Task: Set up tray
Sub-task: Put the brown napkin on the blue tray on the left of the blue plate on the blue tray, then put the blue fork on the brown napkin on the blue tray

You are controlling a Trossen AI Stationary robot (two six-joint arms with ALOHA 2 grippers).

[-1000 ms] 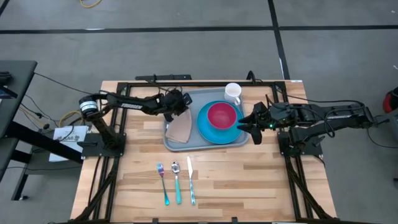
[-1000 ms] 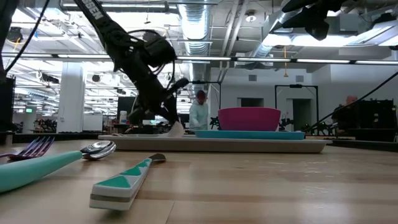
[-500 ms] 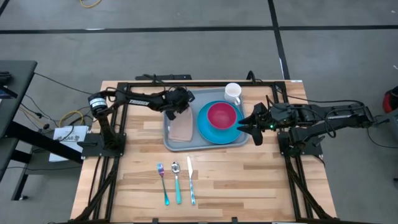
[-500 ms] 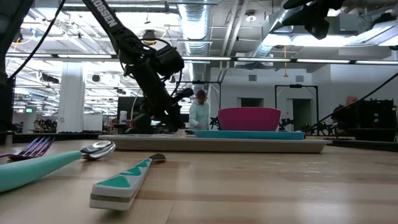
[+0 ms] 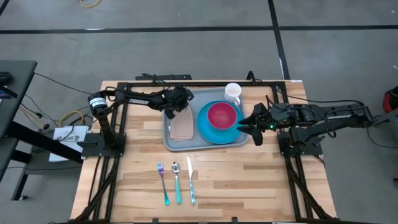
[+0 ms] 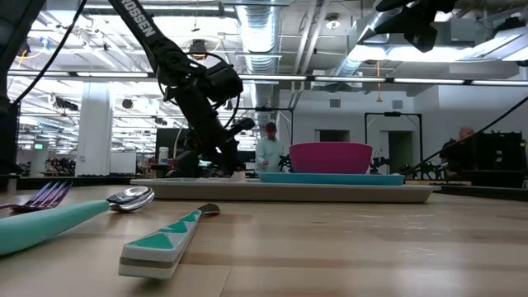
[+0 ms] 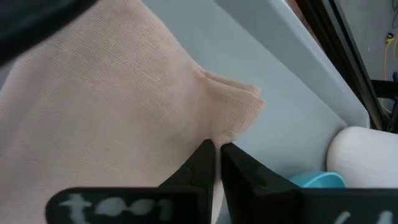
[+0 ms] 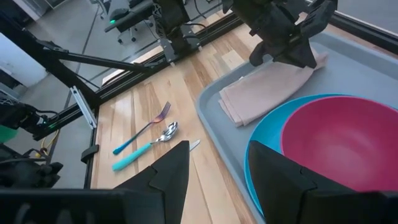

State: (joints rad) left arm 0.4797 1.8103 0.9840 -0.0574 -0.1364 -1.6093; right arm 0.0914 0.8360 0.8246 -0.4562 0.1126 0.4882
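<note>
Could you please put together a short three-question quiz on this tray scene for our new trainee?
1. True or false: the pink bowl sits on the round bright-blue plate.
2. What is the left gripper pinching? A) the white mug B) the tan cloth napkin C) the teal-handled fork
3. Where do the fork, the teal-handled spoon and the teal-handled knife lie relative to the flat grey-blue plastic tray?

Key
1. True.
2. B; its fingers are closed on a napkin corner on the tray, while the right gripper waits open at the tray's right edge.
3. Off it, side by side on the wooden table.
</note>
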